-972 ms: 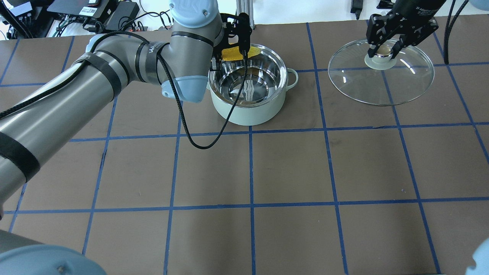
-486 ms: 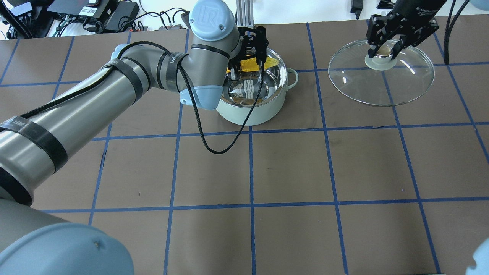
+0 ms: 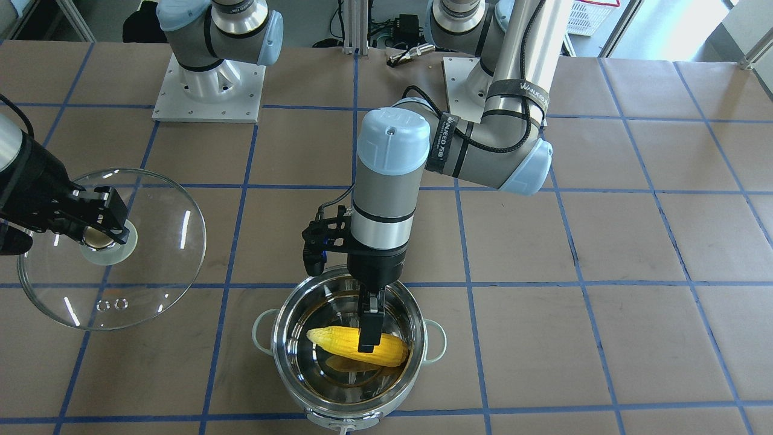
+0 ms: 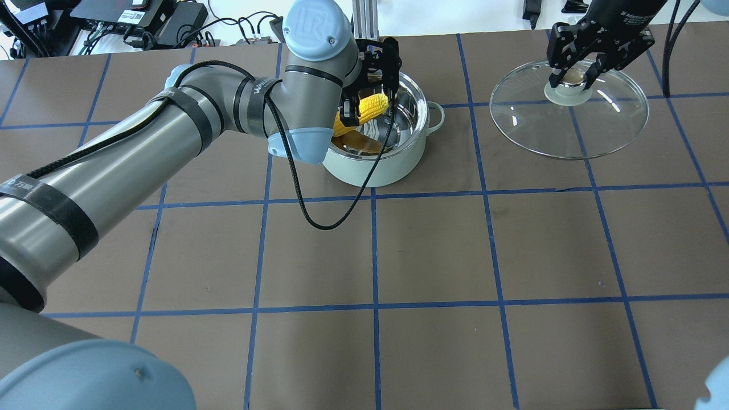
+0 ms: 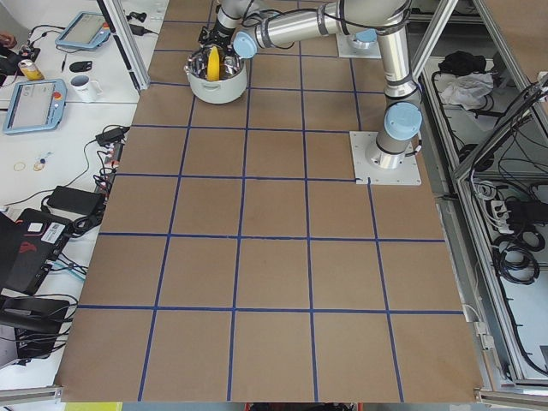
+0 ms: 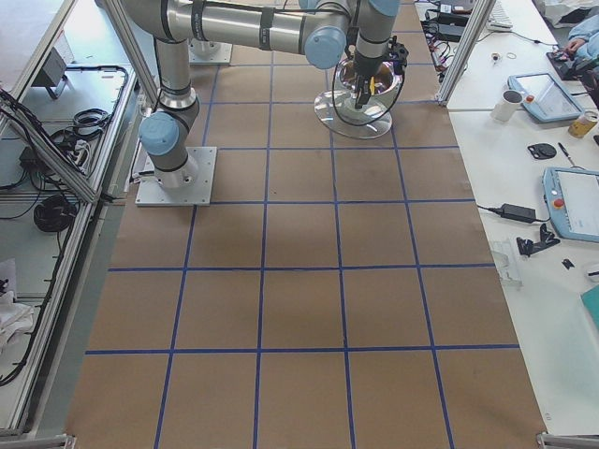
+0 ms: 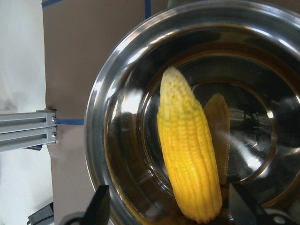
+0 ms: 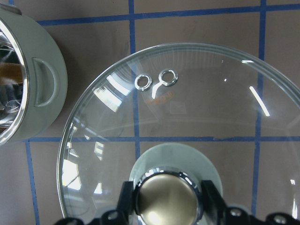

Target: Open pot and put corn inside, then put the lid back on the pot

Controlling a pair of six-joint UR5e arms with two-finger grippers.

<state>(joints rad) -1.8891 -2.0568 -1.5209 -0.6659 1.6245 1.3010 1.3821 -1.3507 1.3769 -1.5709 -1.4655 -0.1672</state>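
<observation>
The pale grey-green pot [image 4: 376, 171] stands open at the far middle of the table, at the near middle in the front-facing view [image 3: 279, 338]. The yellow corn [image 4: 373, 105] lies tilted inside it [image 3: 338, 341], its paler tip away from the wrist camera [image 7: 187, 159]. My left gripper [image 4: 369, 102] reaches down into the pot, open, a finger on either side of the corn with gaps showing [image 7: 171, 211]. The glass lid [image 4: 569, 131] is at the far right. My right gripper [image 4: 571, 77] is shut on its gold knob [image 8: 166, 201].
A black cable [image 4: 324, 222] loops from my left arm over the table in front of the pot. An aluminium post [image 4: 364, 14] stands just behind the pot. Electronics and cables [image 4: 131, 17] lie beyond the far left edge. The arm bases [image 3: 208, 90] stand on the robot's side.
The left arm shifted a little to the right above the pot. The corn then left the fingers' grip and dropped tilted into the pot. The right gripper and lid have not moved.
</observation>
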